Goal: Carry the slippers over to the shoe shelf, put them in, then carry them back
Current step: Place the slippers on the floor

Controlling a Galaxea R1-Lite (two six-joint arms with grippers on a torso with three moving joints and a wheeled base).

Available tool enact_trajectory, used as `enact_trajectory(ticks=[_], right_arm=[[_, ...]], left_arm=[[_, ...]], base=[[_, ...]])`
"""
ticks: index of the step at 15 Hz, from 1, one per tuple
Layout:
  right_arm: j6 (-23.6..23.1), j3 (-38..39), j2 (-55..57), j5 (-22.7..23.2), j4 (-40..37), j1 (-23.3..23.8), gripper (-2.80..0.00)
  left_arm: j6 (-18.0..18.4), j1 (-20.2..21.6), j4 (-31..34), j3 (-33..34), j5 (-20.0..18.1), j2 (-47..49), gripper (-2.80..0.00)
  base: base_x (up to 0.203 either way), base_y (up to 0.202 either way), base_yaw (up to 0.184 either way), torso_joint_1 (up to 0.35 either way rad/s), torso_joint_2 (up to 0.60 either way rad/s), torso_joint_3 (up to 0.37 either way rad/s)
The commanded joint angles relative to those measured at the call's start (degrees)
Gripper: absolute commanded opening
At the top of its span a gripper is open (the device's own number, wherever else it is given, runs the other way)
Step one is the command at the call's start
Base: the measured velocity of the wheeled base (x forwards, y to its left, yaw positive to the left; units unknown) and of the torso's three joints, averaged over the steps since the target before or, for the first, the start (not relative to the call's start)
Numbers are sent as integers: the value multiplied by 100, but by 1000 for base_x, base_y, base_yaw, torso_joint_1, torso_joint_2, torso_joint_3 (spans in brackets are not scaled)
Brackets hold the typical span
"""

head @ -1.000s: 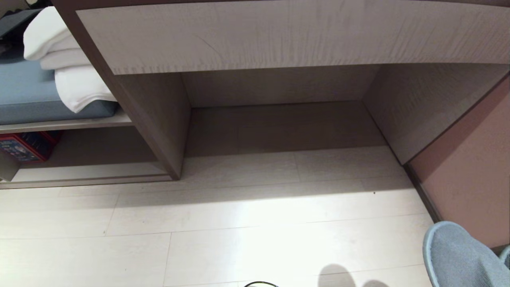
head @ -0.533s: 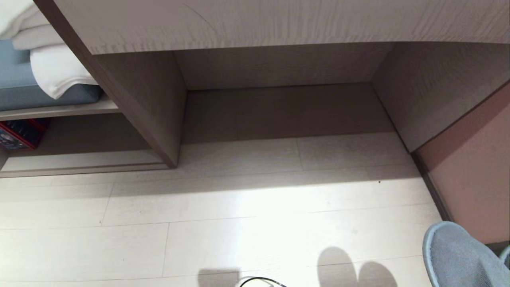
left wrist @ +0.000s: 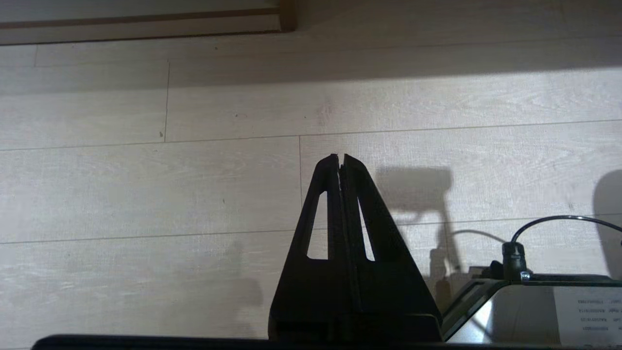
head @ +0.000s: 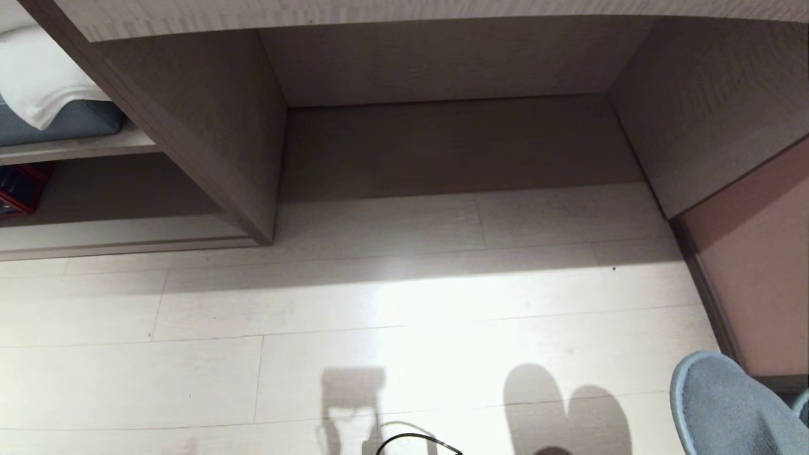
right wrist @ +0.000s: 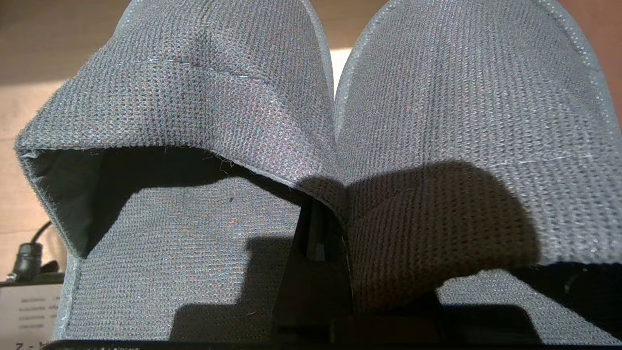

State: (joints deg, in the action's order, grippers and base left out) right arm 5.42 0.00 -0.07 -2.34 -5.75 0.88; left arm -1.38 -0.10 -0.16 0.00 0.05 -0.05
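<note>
In the head view the slippers [head: 727, 411] hang at the lower right above the pale plank floor [head: 392, 316], so the carrying step looks in hand; the desk recess [head: 442, 145] lies ahead, while the shelf [head: 114, 183] under the blue cushion [head: 69, 120] sits far left, and the next move likely calls for heading straight ahead, toward the recess. The left wrist view shows the left pincer [left wrist: 340, 158] pressed together, empty, over the floor. The right wrist view shows the right pincer [right wrist: 318, 228] pinching both slippers' straps together.
</note>
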Motion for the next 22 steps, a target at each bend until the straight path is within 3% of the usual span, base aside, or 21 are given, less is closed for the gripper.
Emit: enact_trajectory(ticks=[1,22], right_arm=[[2,9,7,-3,-5,0,-280],[2,9,7,-3,-5,0,-280]], left_arm=[[-3,1,-2,0,4,-4,-280],[-3,1,-2,0,4,-4,-280]], base=[[0,0,0,-2,2,-188],[0,0,0,1,4,-197]])
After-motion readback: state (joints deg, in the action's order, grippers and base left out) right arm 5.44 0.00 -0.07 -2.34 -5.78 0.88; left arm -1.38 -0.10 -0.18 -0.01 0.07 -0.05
